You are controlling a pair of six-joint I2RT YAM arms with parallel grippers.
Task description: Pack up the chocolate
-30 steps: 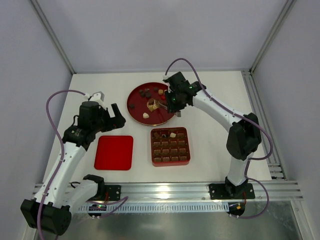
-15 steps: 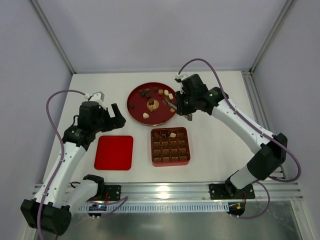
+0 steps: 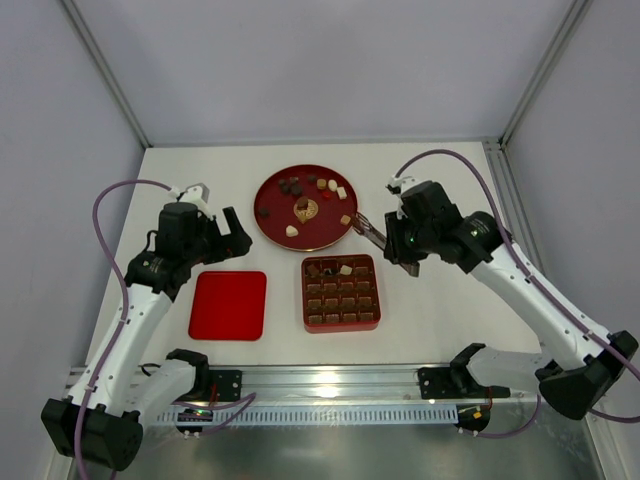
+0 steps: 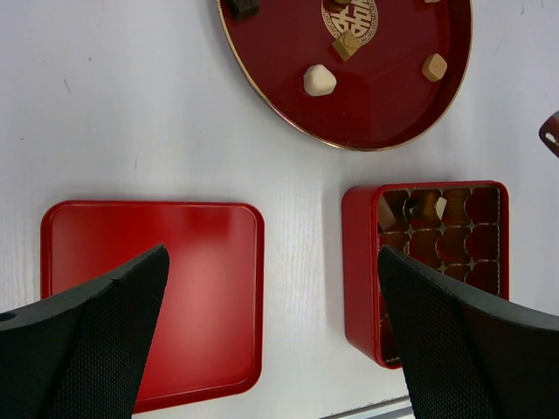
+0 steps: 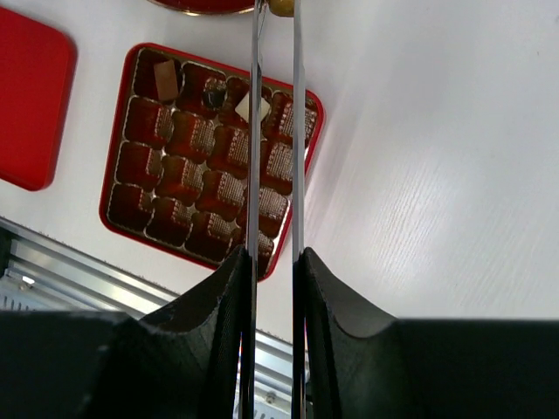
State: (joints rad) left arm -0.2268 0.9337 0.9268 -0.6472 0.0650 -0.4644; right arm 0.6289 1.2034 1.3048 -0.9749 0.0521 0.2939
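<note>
We judge this mid-carry: our right gripper (image 5: 272, 262) clamps thin metal tweezers (image 5: 254, 131) that seem to pinch a light brown chocolate piece (image 5: 281, 6) beside the round red plate (image 3: 325, 232). Next we need an empty cell of the square red box (image 5: 114, 131). The left gripper (image 3: 228, 235) gapes idle.

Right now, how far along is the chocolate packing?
Three small chocolate pieces sit in the square red box; its other compartments are empty. The right hand grips metal tongs, a tan piece at their tips. Several more lie on the round red plate.
</note>
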